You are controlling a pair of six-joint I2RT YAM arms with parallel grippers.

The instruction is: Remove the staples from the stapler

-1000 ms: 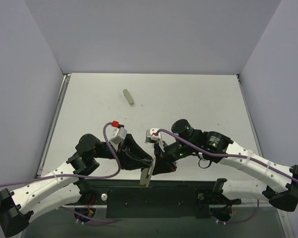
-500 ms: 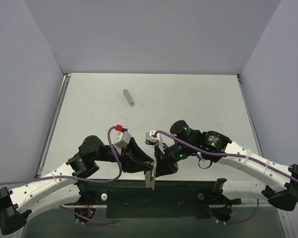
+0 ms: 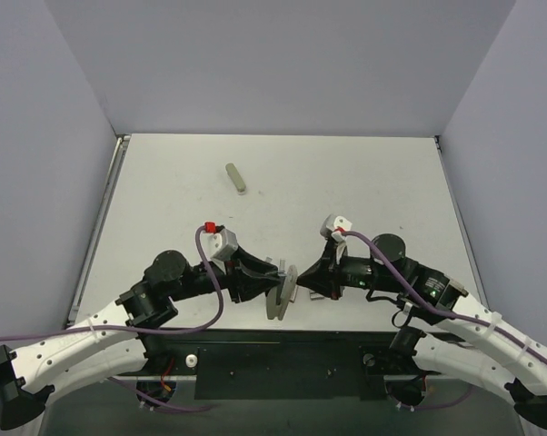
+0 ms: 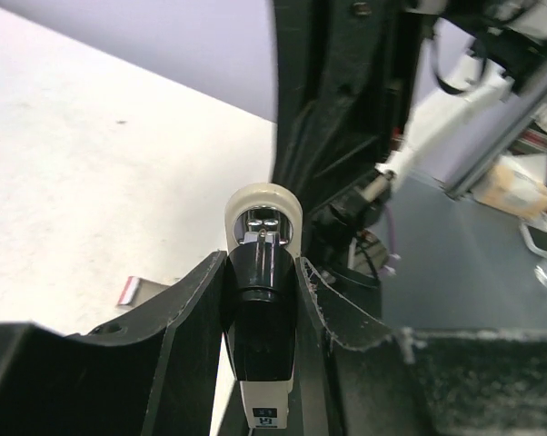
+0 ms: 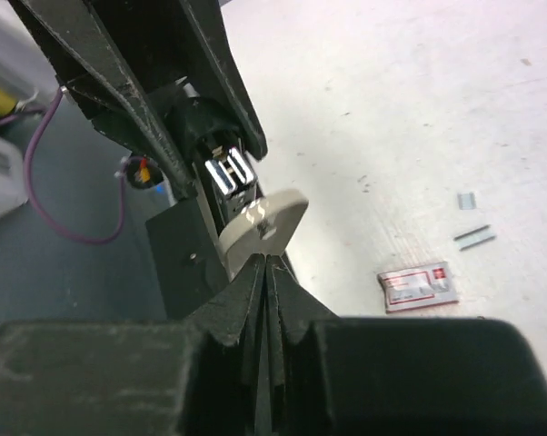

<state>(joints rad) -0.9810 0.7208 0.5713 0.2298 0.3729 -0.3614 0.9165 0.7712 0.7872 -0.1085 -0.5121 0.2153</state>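
from above, i am holding the stapler [image 3: 279, 298] off the bench [image 3: 346, 182] at its near edge, between my two arms. my left end effector [image 3: 272, 289] is coming at it from the left and my right end effector [image 3: 296, 283] from the right, and they are almost meeting. a grey bar [image 3: 236, 178] is lying well apart, toward the far left.

in the left wrist view, my left fingers [image 4: 178, 313] are pinching the stapler's black body [image 4: 260, 327] from both sides, with its shiny metal end pointing away from me and the pale rounded base tab [image 4: 263, 202] arching over it.

in the right wrist view, my right fingers [image 5: 255, 289] are pressed together on that pale tab [image 5: 269, 222], and the open metal channel [image 5: 230, 173] is showing just behind it. a few loose staples [image 5: 474, 238] and a small red and white packet [image 5: 417, 284] are lying on the bench beyond.

i am judging that the step in hand is swinging the base away from the channel so the staples can slide out. to do it well, i am planning to hold the left pinch firm and level, pull the tab along the hinge's arc and not straight out, and move slowly: my hold on the tab is thin and could slip. i cannot tell whether staples are left inside the channel.
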